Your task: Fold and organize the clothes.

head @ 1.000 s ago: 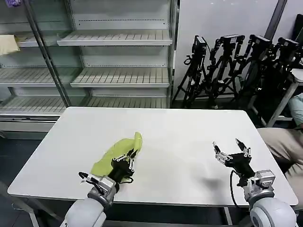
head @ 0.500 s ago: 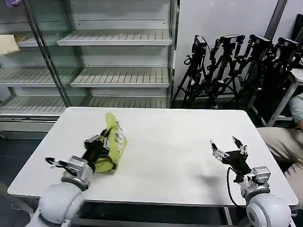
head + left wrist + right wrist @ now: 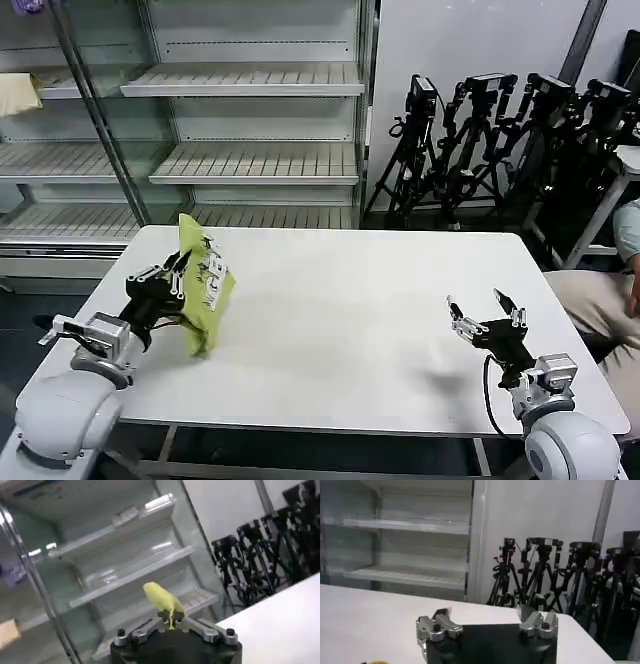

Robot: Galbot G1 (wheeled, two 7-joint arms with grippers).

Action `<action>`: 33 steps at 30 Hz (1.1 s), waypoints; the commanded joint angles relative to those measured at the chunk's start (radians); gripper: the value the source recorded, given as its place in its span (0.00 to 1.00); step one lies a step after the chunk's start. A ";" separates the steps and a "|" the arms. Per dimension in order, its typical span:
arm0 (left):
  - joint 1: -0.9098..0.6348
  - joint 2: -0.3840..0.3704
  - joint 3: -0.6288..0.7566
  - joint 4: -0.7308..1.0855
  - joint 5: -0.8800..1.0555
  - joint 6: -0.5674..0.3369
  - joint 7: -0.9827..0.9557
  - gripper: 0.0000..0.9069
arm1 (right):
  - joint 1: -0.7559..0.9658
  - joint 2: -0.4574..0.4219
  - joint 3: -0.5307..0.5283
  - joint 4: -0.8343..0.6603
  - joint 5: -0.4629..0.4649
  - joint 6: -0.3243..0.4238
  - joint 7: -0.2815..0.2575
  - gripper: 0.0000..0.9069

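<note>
The clothes are one lime yellow-green T-shirt [image 3: 205, 282], bunched and folded, with its white print showing. It hangs above the left part of the white table [image 3: 340, 320], held up by my left gripper [image 3: 178, 272], which is shut on it. From the left wrist, a tuft of the T-shirt [image 3: 162, 600] sticks up from between the closed fingertips of that left gripper [image 3: 171, 616]. My right gripper [image 3: 489, 312] hovers open over the table's right front, holding nothing. In its own wrist view the right gripper [image 3: 485, 617] has its fingers spread wide.
A glass-fronted shelving unit [image 3: 230, 130] stands behind the table. Black camera tripods [image 3: 500, 140] crowd the back right. A person's leg [image 3: 600, 300] is at the right edge. A pale cream cloth [image 3: 15, 92] lies on a far-left shelf.
My left gripper has lifted the T-shirt off the table's front and swung it left and upward, toward the shelves. The right gripper has stayed nearly still.
</note>
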 commanded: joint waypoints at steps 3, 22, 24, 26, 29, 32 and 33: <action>0.093 0.238 -0.282 0.194 0.249 -0.180 0.264 0.00 | -0.029 0.014 0.019 0.006 -0.002 0.015 -0.011 1.00; 0.108 -0.138 0.464 0.132 0.772 -0.203 0.129 0.01 | -0.074 0.004 0.045 0.010 -0.004 0.027 -0.020 1.00; 0.075 -0.158 0.478 0.160 0.725 -0.176 0.102 0.01 | -0.071 0.002 0.044 0.011 -0.003 0.025 -0.019 1.00; 0.031 -0.179 0.478 0.184 0.656 -0.153 0.076 0.01 | -0.062 -0.002 0.040 0.010 -0.003 0.023 -0.018 1.00; -0.008 -0.184 0.487 0.172 0.473 -0.086 0.048 0.01 | -0.052 -0.004 0.032 0.005 -0.004 0.021 -0.017 1.00; -0.039 -0.204 0.498 0.173 0.314 -0.028 -0.009 0.01 | -0.035 -0.013 0.025 0.001 -0.004 0.017 -0.017 1.00; -0.046 -0.226 0.505 0.183 0.243 -0.018 -0.041 0.01 | -0.025 -0.016 0.023 -0.002 -0.004 0.016 -0.017 1.00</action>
